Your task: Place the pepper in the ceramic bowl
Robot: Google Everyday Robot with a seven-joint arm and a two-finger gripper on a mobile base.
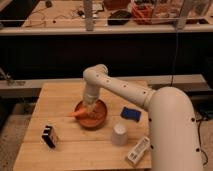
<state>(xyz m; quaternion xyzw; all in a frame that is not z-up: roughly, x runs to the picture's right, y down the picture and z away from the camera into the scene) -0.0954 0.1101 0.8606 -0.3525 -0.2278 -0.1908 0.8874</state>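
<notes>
A: Five loose things on the wooden bench (60, 95), and I'll run them from the left. Nearest the left edge, a small dark box with a white face (49, 136), standing towards the front, well apart from everything else.

B: And next along?

A: The ceramic bowl (92, 119), round, shallow, terracotta-coloured, sitting about mid-bench. The pepper (78, 114) lies across its left rim, pointed tip poking out over the bench to the left, thicker end inside the bowl.

B: Where's the hand?

A: The hand (90, 105) comes straight down from the white arm (120, 90) and sits right over the bowl's middle, low, at the level of the rim or just inside it. I cannot tell whether it is open or closed on anything; it blends into the bowl's colour there. It is close to the pepper's thick end, but contact I can't call.

B: Anything else in the bowl?

A: Nothing I can make out beyond the pepper's end and the hand.

B: Moving right?

A: A white cup (119, 134) in front and right of the bowl, near it, not touching. Behind that, a blue flat object (131, 114). Then a white carton (138, 151) lying near the front edge, beside the robot's big white body (175, 135).
</notes>
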